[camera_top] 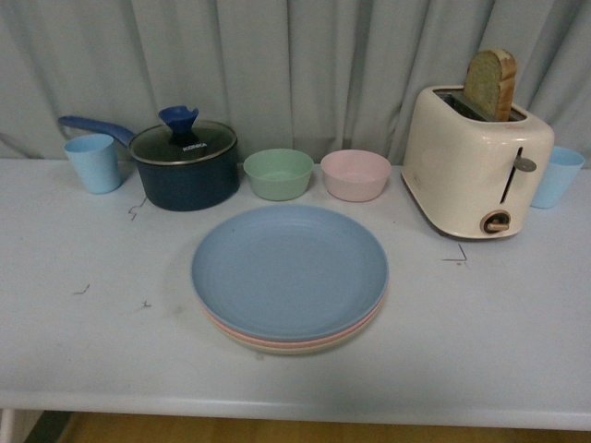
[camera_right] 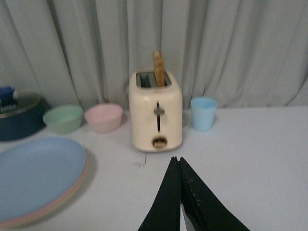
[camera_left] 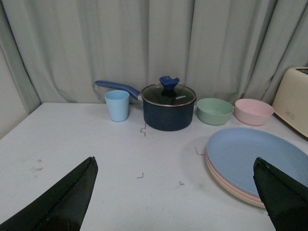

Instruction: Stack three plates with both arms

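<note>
The three plates lie in one stack at the middle of the table. The light blue plate (camera_top: pixel 289 268) is on top, the pink plate (camera_top: pixel 277 338) shows as a rim under it, and the beige plate (camera_top: pixel 305 349) is at the bottom. The stack also shows in the left wrist view (camera_left: pixel 250 159) and in the right wrist view (camera_right: pixel 38 175). Neither arm is in the front view. My left gripper (camera_left: pixel 174 166) is open and empty, above bare table left of the stack. My right gripper (camera_right: pixel 176 160) is shut and empty, above the table right of the stack, in front of the toaster.
Behind the stack stand a green bowl (camera_top: pixel 278 173) and a pink bowl (camera_top: pixel 355 174). A dark blue lidded pot (camera_top: pixel 183 166) and a blue cup (camera_top: pixel 93 162) are at the back left. A cream toaster (camera_top: pixel 476 161) with bread and another blue cup (camera_top: pixel 558 176) are at the right.
</note>
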Tool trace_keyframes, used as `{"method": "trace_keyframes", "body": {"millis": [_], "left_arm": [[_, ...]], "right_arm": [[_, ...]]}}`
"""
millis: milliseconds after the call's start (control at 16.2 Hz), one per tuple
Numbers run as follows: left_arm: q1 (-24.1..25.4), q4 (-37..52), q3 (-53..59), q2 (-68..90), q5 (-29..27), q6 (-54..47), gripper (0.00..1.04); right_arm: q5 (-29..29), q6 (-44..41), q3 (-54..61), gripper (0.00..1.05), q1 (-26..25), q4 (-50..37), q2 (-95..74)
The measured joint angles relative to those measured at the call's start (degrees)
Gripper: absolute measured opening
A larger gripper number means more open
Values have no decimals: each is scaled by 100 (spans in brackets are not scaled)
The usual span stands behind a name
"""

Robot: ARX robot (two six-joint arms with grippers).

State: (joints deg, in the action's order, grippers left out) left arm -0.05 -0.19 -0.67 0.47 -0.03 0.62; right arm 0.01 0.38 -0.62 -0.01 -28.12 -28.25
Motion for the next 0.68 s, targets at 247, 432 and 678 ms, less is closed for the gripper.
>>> {"method": "trace_keyframes", "body": {"millis": [247, 432, 678], "left_arm": [[0, 0, 0, 0, 0, 0, 98], [0, 0, 0, 0, 0, 0, 98], [0, 0, 0, 0, 0, 0, 98]], "right_arm": [[-2, -2, -2, 2, 0, 555, 619], [0, -2, -2, 2, 0, 977, 979], [0, -2, -2, 2, 0, 1403, 1416]]}}
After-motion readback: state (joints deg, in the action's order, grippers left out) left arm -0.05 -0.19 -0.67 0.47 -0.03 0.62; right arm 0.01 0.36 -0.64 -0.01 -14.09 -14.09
